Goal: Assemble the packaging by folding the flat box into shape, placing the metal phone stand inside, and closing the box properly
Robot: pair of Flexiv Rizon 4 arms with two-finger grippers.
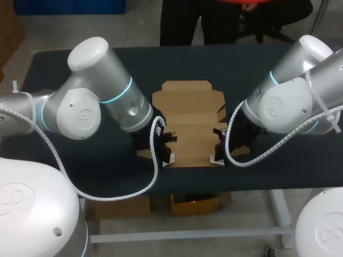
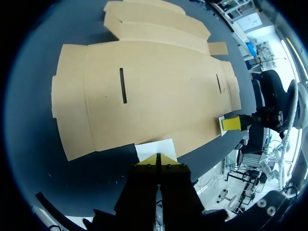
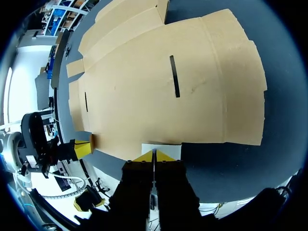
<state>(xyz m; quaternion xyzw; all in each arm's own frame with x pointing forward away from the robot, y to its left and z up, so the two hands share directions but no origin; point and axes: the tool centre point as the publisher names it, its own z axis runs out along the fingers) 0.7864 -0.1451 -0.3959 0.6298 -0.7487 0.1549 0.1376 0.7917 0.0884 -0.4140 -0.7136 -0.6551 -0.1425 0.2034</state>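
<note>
The flat brown cardboard box (image 1: pixel 187 126) lies unfolded in the middle of the table, with its lid flaps toward the far side. My left gripper (image 1: pixel 168 155) is at its near left corner, my right gripper (image 1: pixel 218 154) at its near right corner. In the left wrist view the yellow tips (image 2: pixel 158 159) meet, shut, over a white patch (image 2: pixel 155 148) at the cardboard's (image 2: pixel 159 91) near edge. The right gripper (image 3: pixel 153 155) is shut the same way at a white patch (image 3: pixel 161 148) beside the cardboard (image 3: pixel 159 91). No metal phone stand shows.
The dark table cloth (image 1: pixel 59 69) surrounds the cardboard on all sides. The table's near edge (image 1: pixel 193 187) runs close behind both grippers. A white ribbed cable (image 1: pixel 107 195) loops off my left arm past that edge. Narrow slots (image 2: pixel 123 85) cut the panel.
</note>
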